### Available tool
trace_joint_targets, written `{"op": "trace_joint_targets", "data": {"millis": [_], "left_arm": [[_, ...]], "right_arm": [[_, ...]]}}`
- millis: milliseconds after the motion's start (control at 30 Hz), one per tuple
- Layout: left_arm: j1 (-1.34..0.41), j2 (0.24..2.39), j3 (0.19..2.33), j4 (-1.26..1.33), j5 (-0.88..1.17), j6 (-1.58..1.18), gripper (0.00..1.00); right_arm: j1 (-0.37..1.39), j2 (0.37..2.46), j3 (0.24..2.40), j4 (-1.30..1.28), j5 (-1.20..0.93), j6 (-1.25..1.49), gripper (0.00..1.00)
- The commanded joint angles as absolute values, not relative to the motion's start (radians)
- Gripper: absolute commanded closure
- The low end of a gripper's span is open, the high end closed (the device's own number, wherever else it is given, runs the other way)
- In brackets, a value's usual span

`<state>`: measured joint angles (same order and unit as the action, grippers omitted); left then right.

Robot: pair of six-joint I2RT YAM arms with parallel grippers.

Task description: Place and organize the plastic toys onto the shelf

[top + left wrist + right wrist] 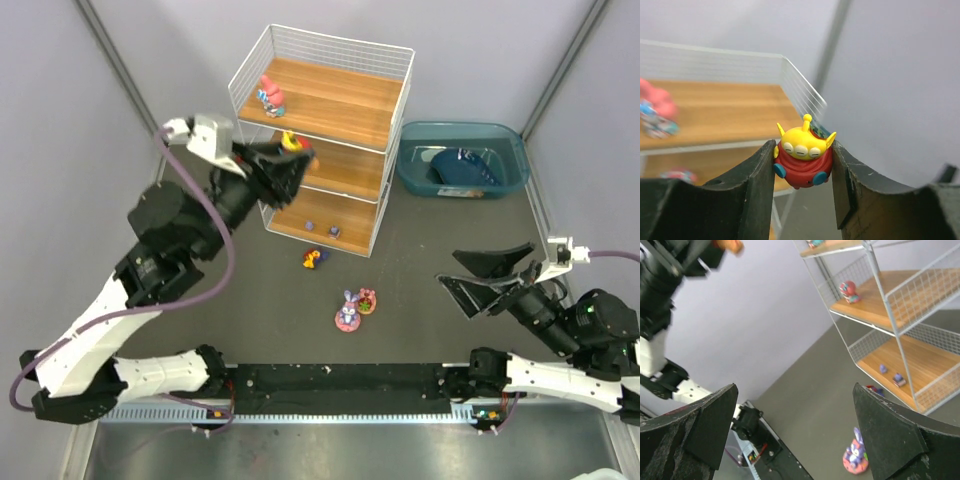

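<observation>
The shelf (340,100) stands at the back centre, and its top tier shows in the left wrist view (730,110). My left gripper (290,160) is raised at the shelf's left front, level with the upper tiers. It is shut on a yellow-headed, red-bodied alien toy (802,157). A pink bunny toy (271,96) stands on the top tier. A red toy (848,291) sits on the middle tier. A purple bunny toy on a pink base (347,312), a small pink toy (367,300) and a red-yellow toy (314,258) lie on the table. My right gripper (450,268) is open and empty at the right.
A teal bin (505,135) holding a dark blue item stands right of the shelf. Two small purple pieces (322,228) sit on the bottom tier. Grey walls enclose the table on the left, back and right.
</observation>
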<state>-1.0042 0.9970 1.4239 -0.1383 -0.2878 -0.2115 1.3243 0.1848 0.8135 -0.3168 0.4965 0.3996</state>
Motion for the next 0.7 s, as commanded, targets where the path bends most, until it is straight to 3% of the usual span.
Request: {"op": "trace_joint_targets", "data": {"millis": [0, 67, 233, 667], "left_arm": [[-0.817, 1.138, 1.635, -0.334, -0.240, -0.089, 1.00], [-0.760, 1.219, 1.729, -0.348, -0.147, -0.087, 1.00], [-0.715, 1.360, 1.870, -0.359, -0.138, 0.003, 1.00], [-0.703, 1.502, 2.026, -0.420, -0.163, 0.152, 1.00]], "right_arm": [[1.324, 0.167, 0.824, -0.411, 0.566, 0.422, 0.01], [1.324, 0.169, 0.822, -0.425, 0.569, 0.430, 0.01], [1.322, 0.161, 0.819, -0.452, 0.574, 0.436, 0.01], [1.324, 0.091, 0.798, -0.497, 0.594, 0.456, 0.01]]}}
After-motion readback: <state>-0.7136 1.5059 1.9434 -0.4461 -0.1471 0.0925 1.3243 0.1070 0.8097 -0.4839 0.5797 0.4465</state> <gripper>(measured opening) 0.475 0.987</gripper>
